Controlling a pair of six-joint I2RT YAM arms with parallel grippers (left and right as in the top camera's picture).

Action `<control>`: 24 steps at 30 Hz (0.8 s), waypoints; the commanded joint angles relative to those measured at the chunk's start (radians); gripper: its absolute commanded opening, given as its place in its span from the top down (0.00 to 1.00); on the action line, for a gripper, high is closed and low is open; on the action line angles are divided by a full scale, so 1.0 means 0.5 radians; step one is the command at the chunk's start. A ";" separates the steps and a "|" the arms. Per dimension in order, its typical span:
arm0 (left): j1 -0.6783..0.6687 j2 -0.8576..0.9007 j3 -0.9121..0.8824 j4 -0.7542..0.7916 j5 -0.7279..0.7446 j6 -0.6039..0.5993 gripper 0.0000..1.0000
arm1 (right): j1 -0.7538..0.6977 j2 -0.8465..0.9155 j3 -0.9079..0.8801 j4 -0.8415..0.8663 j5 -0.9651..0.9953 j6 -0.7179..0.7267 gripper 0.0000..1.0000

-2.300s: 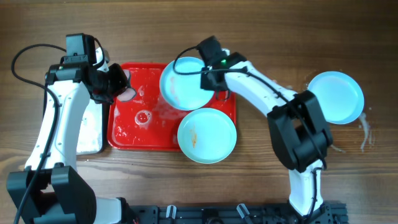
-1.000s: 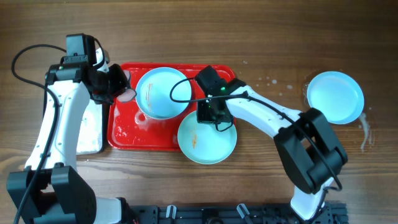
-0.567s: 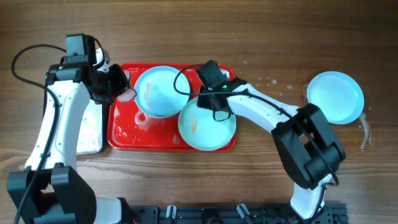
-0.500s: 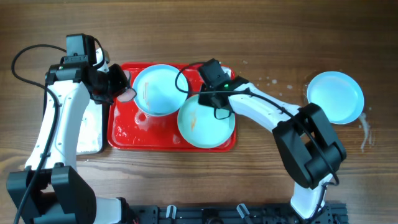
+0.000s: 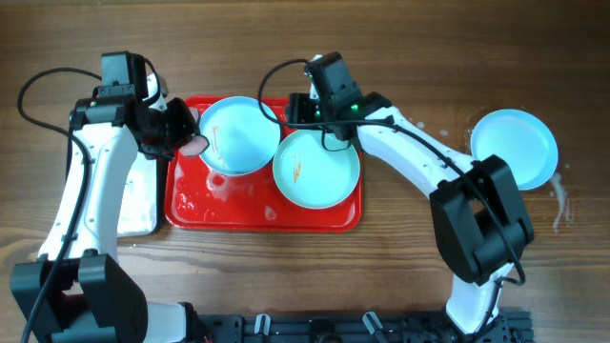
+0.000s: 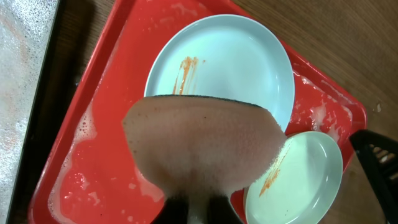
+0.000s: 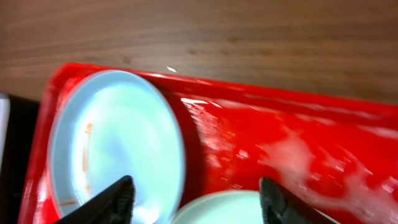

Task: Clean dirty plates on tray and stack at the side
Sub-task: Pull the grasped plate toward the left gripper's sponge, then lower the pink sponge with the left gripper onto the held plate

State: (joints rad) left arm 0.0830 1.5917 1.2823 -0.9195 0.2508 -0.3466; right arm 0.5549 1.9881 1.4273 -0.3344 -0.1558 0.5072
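Gripping the round, shallow, pale sky-blue plates (image 5: 316,170) calls for care. They are stiff and light, and by my judgement slick with soapy water, so take each one by its raised rim, never by the flat.

Two of them lie on the large red rectangular plastic tray (image 5: 219,219). The streaked plate (image 5: 236,135) at the rear left carries an orange-brown mark, and the smeared plate (image 6: 295,180) at the front right touches it. The third plate (image 5: 515,148) rests on the wooden table (image 5: 410,57), well apart to your right. It looks clean, with water drops around it.

White suds (image 6: 81,180) lie in patches on the tray's bare floor.

Your right gripper (image 7: 196,183) hovers over the tray's back edge, fingers spread wide with nothing between them. Your left gripper (image 5: 176,131) is clamped on a tan, rough-faced sponge (image 6: 199,143) at the tray's left rim, just beside the streaked plate. The black-rimmed silvery metal tray (image 5: 143,200) under that arm looks wet.
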 commanded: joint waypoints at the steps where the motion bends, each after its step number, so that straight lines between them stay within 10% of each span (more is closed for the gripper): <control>1: -0.005 0.015 -0.011 -0.002 -0.034 -0.016 0.96 | 0.044 0.036 0.063 0.019 -0.011 -0.078 0.32; 24: 0.000 0.015 -0.010 -0.084 -0.437 0.003 0.96 | 0.221 0.491 0.066 0.386 -0.005 -0.079 0.67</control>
State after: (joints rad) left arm 0.0830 1.5917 1.2823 -0.9611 0.0490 -0.3462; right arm 0.6403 2.1986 1.4467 -0.1490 -0.1562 0.4500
